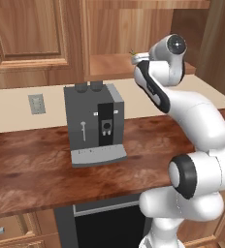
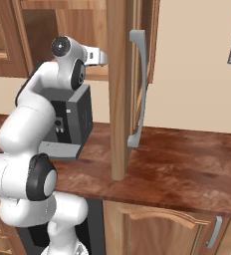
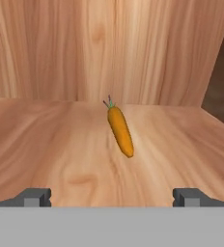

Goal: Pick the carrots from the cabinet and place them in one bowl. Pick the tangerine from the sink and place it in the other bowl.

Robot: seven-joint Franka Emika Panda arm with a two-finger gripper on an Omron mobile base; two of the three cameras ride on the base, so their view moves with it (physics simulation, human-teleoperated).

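We judge the task to be at its first pick, with nothing delivered so far as the pictures show. The gripper (image 3: 112,197) is inside the cabinet (image 1: 109,65), and its jaws stand fully apart with nothing between them: in the hand view the two dark fingertips (image 3: 34,197) sit far out at either side, and bare shelf fills the space between them.

Starting from the gripper and working outward: the shelf (image 3: 61,144) runs forward from the fingertips as plain light wood. The carrot (image 3: 120,129) lies flat on it, ahead of the gripper and close to centre between the jaws, apart from both. Beyond the carrot stands the cabinet's back wall. We see one carrot here, the orange one with the green top; we cannot tell where the second carrot is.

The carrot's long axis runs mostly away from the gripper, slightly skewed. Its tapered tip points back toward the gripper and a little to the right in the hand view; its green top points toward the back wall. In the left base view a small green sprig shows just beside the wrist, at the shelf's edge.

Below the cabinet, a coffee machine (image 1: 95,123) stands on the counter (image 1: 32,160).

Remaining, in our judgement: close on this carrot, carry it to one bowl, repeat for the second carrot, then move the tangerine from the sink to the other bowl.
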